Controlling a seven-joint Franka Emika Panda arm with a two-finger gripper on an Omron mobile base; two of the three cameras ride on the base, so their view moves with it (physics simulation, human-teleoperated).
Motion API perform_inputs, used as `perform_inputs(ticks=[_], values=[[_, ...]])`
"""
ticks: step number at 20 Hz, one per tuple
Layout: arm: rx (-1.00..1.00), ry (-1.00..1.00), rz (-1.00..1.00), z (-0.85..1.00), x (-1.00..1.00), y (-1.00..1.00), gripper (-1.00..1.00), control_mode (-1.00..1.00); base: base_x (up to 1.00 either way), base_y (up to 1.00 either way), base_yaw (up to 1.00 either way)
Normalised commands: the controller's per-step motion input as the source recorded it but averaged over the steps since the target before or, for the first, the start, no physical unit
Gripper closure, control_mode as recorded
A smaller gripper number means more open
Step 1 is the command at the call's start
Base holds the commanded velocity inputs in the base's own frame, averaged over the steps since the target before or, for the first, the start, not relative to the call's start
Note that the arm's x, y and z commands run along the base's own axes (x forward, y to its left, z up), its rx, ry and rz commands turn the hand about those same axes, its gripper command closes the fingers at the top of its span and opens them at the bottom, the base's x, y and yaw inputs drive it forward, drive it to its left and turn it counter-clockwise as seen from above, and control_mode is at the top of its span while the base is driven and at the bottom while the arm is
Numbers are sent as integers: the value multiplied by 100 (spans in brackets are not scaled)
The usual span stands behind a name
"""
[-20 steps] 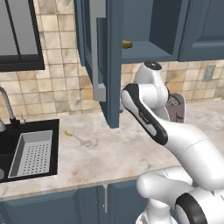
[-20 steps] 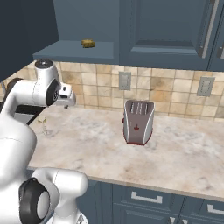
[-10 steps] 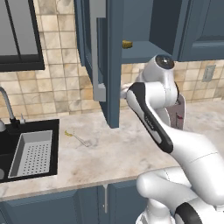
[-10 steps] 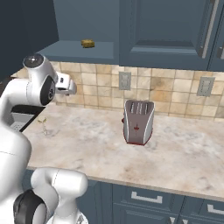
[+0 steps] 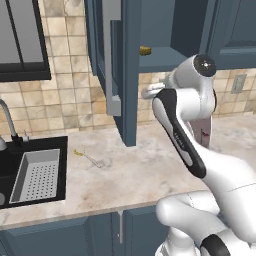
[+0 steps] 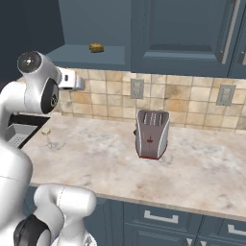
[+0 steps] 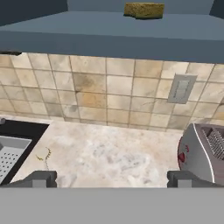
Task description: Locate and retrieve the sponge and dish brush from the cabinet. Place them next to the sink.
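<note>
Hand view: sponge [image 7: 144, 10] lies on open cabinet [image 7: 113, 30] shelf; claw [image 7: 111, 178] spread, empty.

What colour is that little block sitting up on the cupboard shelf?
The sponge is ochre yellow with a darker brownish edge, clearest in the hand view.

Toaster [image 7: 205, 148] cut off by my hand view's right edge. Sink [image 5: 20, 172] cropped at the left edge of the left base view. Dish brush [image 5: 90, 158] handle too faint to trace.
</note>
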Motion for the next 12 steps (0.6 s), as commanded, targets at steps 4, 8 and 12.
perform_inputs(ticks=[4,8,12], values=[[-4,2,0,41,4,-25,-100,-100,0,0,0],[-7,0,0,39,15,-10,-100,-100,0,0,0],[-9,0,0,39,10,0,-100,-100,0,0,0]])
